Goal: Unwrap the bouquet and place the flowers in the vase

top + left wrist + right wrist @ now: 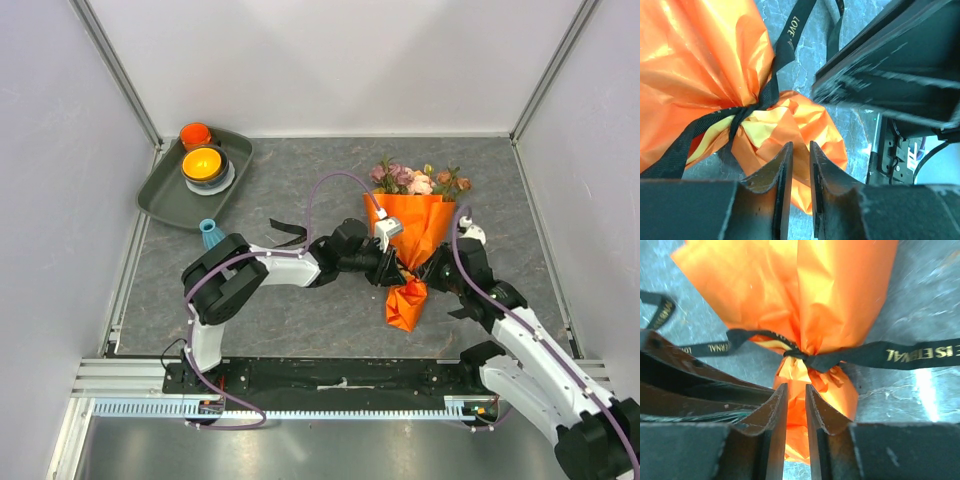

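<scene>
The bouquet (pixel 412 228) lies right of centre in orange paper, and the flowers (pixel 418 181) stick out at its far end. A black ribbon (pixel 900 354) is knotted round its neck, above a crumpled paper tail (pixel 405 305). My left gripper (pixel 392 268) reaches in from the left. Its jaws (pixel 800 145) are almost together, with the orange tail (pixel 825 125) in the narrow gap. My right gripper (pixel 440 272) comes in from the right, just below the knot. Its jaws (pixel 796 386) are part open and empty. The teal vase (pixel 210 233) stands far to the left.
A dark tray (pixel 160 195) at the back left holds an orange cup (pixel 195 133) and an orange bowl (pixel 203 163). A loose ribbon end (pixel 287 235) trails over the grey tabletop towards the vase. White walls stand on three sides.
</scene>
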Robot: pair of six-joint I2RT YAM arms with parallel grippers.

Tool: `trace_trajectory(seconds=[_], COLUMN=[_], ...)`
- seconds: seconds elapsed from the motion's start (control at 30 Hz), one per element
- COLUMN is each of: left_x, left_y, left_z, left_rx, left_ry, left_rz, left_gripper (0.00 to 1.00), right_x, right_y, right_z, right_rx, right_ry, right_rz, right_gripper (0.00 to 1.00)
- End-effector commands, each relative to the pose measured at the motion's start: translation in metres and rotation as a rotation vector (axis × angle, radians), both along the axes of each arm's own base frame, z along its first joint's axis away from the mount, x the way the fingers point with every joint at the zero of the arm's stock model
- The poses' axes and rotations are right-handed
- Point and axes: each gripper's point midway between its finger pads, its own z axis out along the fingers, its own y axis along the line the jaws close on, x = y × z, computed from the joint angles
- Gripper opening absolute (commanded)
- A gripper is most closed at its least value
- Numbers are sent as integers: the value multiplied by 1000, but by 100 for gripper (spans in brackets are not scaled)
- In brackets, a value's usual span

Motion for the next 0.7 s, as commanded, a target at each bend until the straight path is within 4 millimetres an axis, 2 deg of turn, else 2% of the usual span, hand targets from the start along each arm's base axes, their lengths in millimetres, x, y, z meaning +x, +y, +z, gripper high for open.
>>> trace_trajectory(seconds=[0.0, 0.1, 0.2, 0.4, 0.5, 0.67], left_x=[0, 3, 7, 7, 3, 4], left_y=[-12, -11, -4, 5, 9, 8], left_z=[0, -12, -27, -53, -63, -65], left_rx=[0, 39, 93, 178, 195, 193], left_ry=[26, 35, 57, 125, 162, 173], left_rz=[-21, 3, 52, 109, 125, 126], left_gripper=[25, 24, 21, 15, 14, 13], right_x=[6, 11, 19, 24, 23, 21], right_y=[-35, -35, -22, -1, 5, 14], right_z=[28, 35, 36, 11, 2, -8], right_rx=[-141, -138, -112, -76, -75, -52], right_ry=[-83, -111, -102, -39, -27, -19], right_rz=[-115, -115, -70, 17, 63, 112], right_gripper=[30, 31, 28, 17, 16, 16])
